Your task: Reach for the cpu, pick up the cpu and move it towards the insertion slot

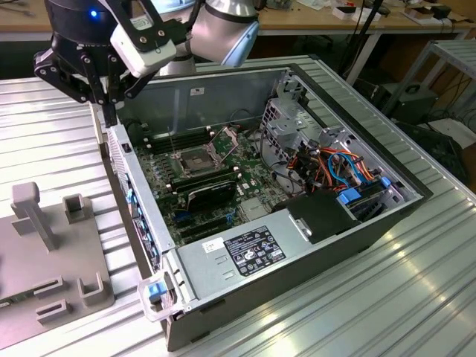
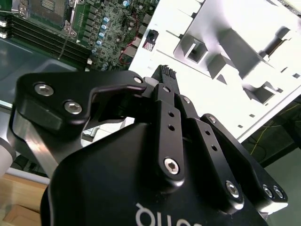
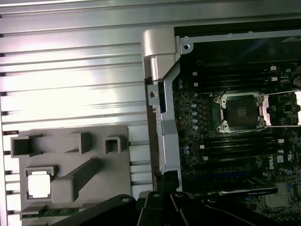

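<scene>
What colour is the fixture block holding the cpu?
Plain grey fixture block, clearest in the first wrist view; the cpu in it is pale silvery.

**Access to the insertion slot:** open from directly above.

**Obstacles:**
- The hinged bracket is swung open on the slot's side facing the drive cage, and the cage stands tall beyond it.
- Memory slots lie low on two opposite sides of the slot.
- A black block rises just past the memory slots towards the power supply.
- The case wall stands between the slot and the grey fixture, so the only passage is over its rim.
- An upright post rises from the fixture.
</scene>
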